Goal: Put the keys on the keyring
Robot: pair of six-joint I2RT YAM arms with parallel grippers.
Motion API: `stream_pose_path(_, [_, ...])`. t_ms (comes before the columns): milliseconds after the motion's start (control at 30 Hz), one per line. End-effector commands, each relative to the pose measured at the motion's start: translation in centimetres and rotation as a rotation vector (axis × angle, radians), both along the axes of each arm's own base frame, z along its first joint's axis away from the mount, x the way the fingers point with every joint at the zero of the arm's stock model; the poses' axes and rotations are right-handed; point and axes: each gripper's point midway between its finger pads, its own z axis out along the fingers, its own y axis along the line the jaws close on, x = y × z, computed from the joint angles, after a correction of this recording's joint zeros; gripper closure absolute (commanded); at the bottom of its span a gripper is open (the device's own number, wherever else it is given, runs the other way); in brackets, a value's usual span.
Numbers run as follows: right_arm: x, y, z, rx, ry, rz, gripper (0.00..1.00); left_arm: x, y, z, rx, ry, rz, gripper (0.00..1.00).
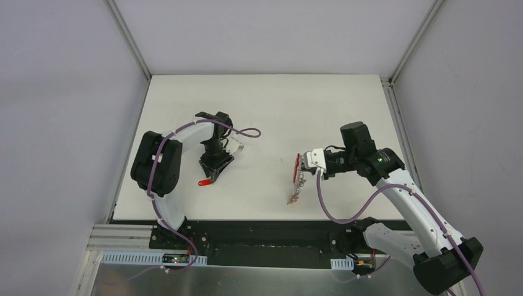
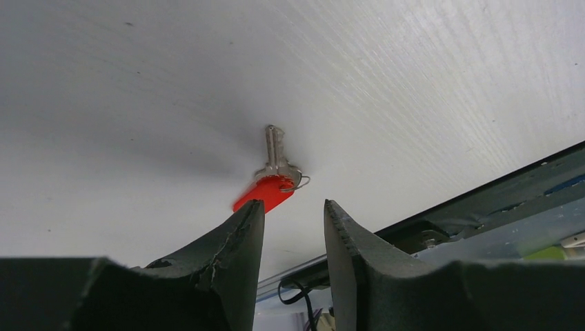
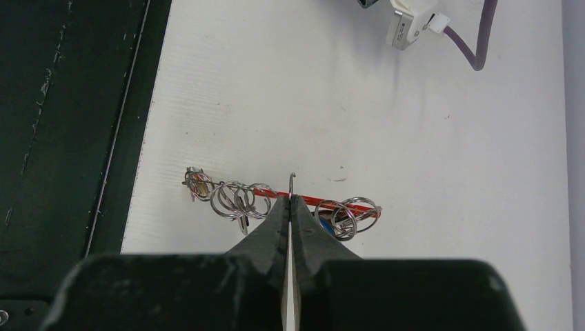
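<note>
A red-headed key with a silver blade lies flat on the white table; from above it is a red spot. My left gripper hangs just over it, open, and the red head sits beyond the left fingertip, not between the jaws. My right gripper is shut on the keyring, gripping its thin red band among the grey rings. In the top view the right gripper holds the keyring so the rings hang well above the table.
A black strip runs along the table's near edge, close to the key and the ring bunch. The left arm's purple cable and white connector lie behind the left gripper. Grey walls enclose the table.
</note>
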Motion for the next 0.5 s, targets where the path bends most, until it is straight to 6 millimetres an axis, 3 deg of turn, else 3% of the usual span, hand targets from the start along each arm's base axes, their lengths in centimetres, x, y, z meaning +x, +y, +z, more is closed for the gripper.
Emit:
stream_pose_path(0, [0.0, 0.6, 1.3, 0.055, -0.032, 0.029, 1.0, 0.3, 0.8, 0.7, 0.057, 0.014, 0.016, 0.62])
stream_pose_path(167, [0.0, 0.6, 1.3, 0.054, -0.035, 0.025, 1.0, -0.2, 0.5, 0.9, 0.093, 0.047, 0.03, 0.68])
stream_pose_path(467, [0.1, 0.5, 1.4, 0.056, -0.043, 0.021, 1.0, -1.2, -2.6, 2.1, -0.067, 0.141, 0.052, 0.65])
